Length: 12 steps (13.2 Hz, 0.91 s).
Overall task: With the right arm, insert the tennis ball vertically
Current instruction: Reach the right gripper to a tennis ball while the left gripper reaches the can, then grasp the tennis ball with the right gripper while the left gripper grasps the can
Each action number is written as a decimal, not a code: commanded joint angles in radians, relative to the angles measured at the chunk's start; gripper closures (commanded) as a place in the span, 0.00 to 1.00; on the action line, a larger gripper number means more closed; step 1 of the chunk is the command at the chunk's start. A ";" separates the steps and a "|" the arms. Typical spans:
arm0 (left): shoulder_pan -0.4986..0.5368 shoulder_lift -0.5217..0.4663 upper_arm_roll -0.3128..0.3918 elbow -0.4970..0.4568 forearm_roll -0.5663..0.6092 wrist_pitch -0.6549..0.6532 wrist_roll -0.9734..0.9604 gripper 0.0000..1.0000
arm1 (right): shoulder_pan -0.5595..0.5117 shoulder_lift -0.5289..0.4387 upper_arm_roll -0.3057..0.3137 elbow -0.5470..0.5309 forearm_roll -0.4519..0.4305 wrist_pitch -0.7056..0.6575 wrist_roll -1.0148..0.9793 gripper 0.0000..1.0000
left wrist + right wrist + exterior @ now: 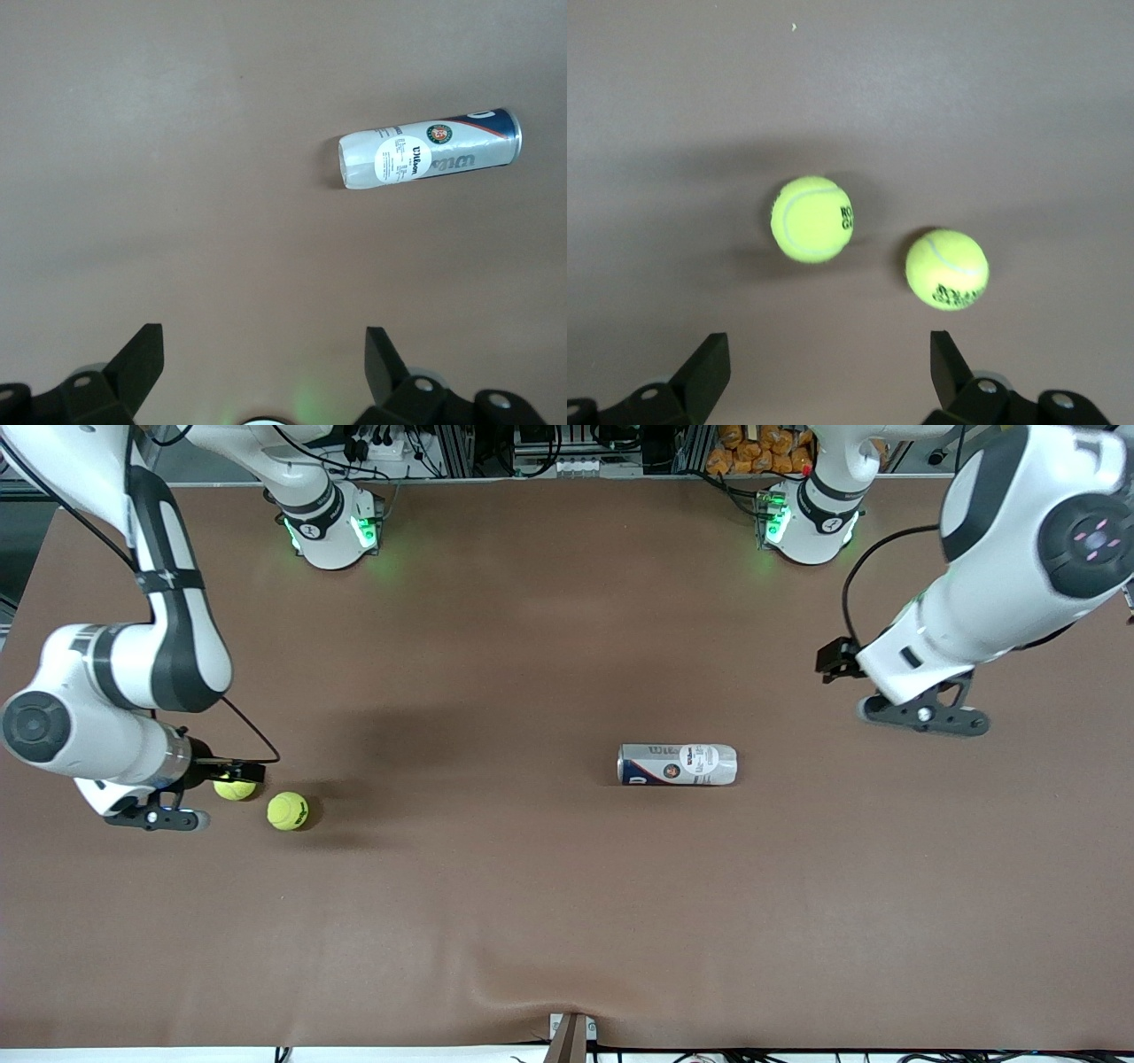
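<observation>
Right gripper (824,367) spread wide, empty, hovering over two balls at right arm's end of table

Ball A (811,219) partly under gripper; ball B (947,268) just beside it, apart, nearer front camera

Can (678,764) lying on side mid-table, well apart from balls

Left gripper (261,367) spread wide, empty, moving over bare table near can

Step in hand, judged: pick one ball. Centre fingers on ball B, descend straight, avoid nudging ball A, close at widest part

Can not upright; vertical insert likely needs it stood first
</observation>
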 commanded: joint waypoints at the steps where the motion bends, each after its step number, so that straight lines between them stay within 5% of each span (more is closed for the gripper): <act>1: -0.040 0.040 0.000 0.023 0.040 0.025 -0.010 0.00 | 0.010 0.030 -0.002 -0.040 0.017 0.092 0.010 0.00; 12: -0.153 0.226 -0.006 0.014 0.137 0.128 0.019 0.00 | 0.045 0.213 -0.002 -0.038 0.038 0.321 0.011 0.00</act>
